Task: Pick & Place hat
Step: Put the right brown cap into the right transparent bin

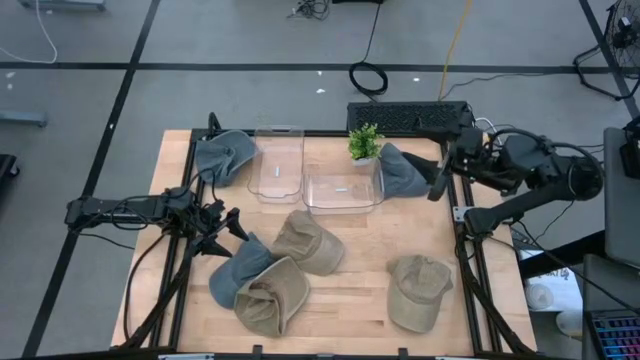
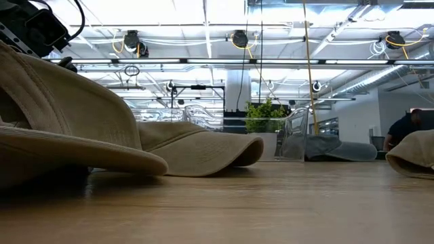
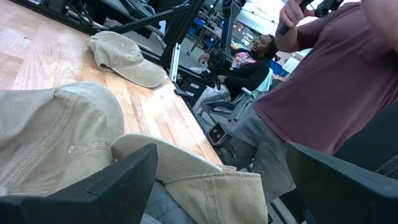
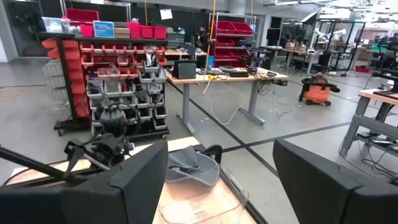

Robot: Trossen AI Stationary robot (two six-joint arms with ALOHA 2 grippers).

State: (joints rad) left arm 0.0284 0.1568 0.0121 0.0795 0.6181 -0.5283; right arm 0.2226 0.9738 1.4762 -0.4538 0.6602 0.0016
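Observation:
Several caps lie on the wooden table. Tan ones are at the middle (image 1: 310, 240), near-left (image 1: 270, 295) and near-right (image 1: 418, 290). A grey-blue cap (image 1: 238, 268) sits partly under the near-left tan one. Another grey cap (image 1: 225, 155) is at the far-left corner. A third grey cap (image 1: 400, 170) lies by the right wall of a clear bin (image 1: 343, 185). My left gripper (image 1: 230, 225) is open above the left group of caps, and its wrist view (image 3: 221, 155) looks across tan caps (image 3: 56, 137). My right gripper (image 1: 438, 180) (image 4: 219, 149) is open at the far right, high above the table.
A second clear bin (image 1: 278, 162) stands at the far middle. A small potted plant (image 1: 365, 143) is behind the bins, and a black power strip (image 1: 410, 115) lies past the far edge. A person in a maroon shirt (image 3: 336, 81) stands off the table's near side. Bare wood shows between the near caps (image 1: 355, 290).

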